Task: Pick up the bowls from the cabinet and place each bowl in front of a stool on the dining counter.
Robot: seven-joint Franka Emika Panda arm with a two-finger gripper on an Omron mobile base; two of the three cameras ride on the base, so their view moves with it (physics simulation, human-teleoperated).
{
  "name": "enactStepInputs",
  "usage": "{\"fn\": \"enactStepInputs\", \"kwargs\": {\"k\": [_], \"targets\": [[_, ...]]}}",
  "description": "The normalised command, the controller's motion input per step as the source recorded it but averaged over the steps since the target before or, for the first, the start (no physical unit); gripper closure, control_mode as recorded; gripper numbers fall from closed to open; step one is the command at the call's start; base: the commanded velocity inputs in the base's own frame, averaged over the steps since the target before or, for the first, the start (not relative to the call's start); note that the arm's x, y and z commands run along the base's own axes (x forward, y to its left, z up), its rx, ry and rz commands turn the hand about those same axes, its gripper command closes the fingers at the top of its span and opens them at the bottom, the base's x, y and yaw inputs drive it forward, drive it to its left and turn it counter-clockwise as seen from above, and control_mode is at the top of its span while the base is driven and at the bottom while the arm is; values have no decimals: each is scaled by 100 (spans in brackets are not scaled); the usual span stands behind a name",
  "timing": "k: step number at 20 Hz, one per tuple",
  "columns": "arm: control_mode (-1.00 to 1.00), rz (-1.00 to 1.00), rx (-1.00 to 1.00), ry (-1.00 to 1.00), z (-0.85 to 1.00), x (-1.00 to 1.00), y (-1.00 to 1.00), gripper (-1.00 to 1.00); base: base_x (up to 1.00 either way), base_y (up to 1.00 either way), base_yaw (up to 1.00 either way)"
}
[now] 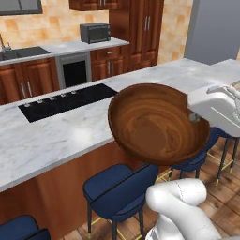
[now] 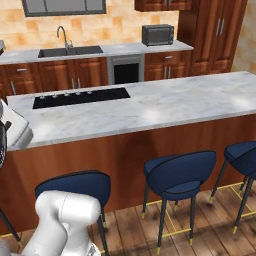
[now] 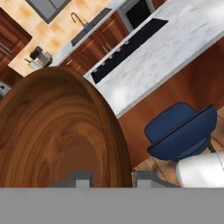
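Observation:
A dark brown swirled wooden bowl (image 1: 157, 124) hangs tilted in the air over the near edge of the dining counter (image 1: 47, 136), its inside facing the left base camera. My gripper (image 1: 194, 117) is shut on the bowl's right rim. In the hand view the bowl (image 3: 52, 135) takes up the left side, and its rim sits pinched in my gripper (image 3: 113, 179). Navy stools (image 1: 119, 187) stand along the counter's front, below the bowl. The reddish-brown cabinet (image 1: 140, 33) stands tall at the back.
A black cooktop (image 1: 65, 101) is set into the counter's far left part. The back worktop carries a toaster oven (image 2: 157, 35) and a sink (image 2: 70, 50). More stools (image 2: 182, 172) line the counter (image 2: 165, 107), on a wooden floor.

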Motion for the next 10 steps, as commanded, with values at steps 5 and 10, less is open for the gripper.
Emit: {"fn": "enactStepInputs", "kwargs": {"k": [5,10], "targets": [[-100,-1,20,7,-12,100,-1,100,0,0,0],[-100,-10,4,6,-8,66,0,100,0,0,0]]}}
